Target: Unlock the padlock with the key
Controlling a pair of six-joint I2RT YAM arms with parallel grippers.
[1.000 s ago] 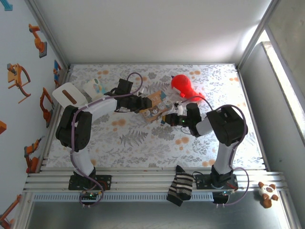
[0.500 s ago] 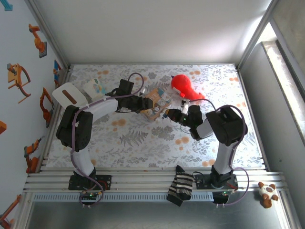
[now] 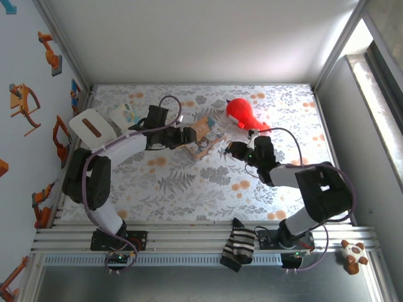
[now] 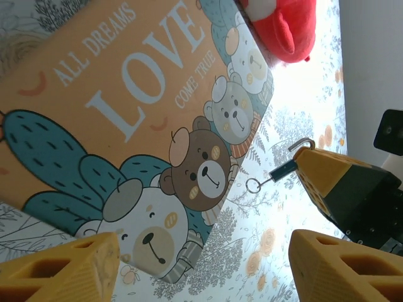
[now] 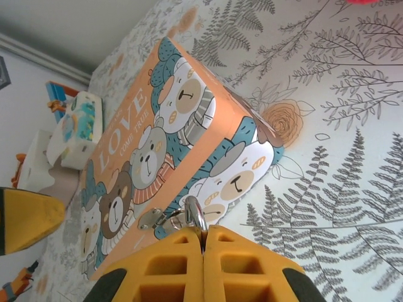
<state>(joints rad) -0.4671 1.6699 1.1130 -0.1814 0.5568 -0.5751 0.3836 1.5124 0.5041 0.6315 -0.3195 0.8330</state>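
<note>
**Padlock pinched beside tin**

Top view: the left gripper (image 3: 186,138) sits at the left end of the LOVE tin (image 3: 206,137), mid-tabletop toward the far edge. The right gripper (image 3: 230,150) is just beside its right end.

Left wrist: the left fingers (image 4: 69,267) are spread wide. The padlock (image 4: 284,168) juts from the right gripper.

Right wrist: its fingers (image 5: 170,264) are pressed together on a silver loop (image 5: 192,217).

Tin (image 3: 204,139) on table (image 3: 189,182), toy (image 3: 242,113) beyond, rightward

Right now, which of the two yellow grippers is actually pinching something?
The right gripper: it is closed on a small metal piece close to the LOVE tin. The left gripper is open, its fingers spread wide apart.
</note>
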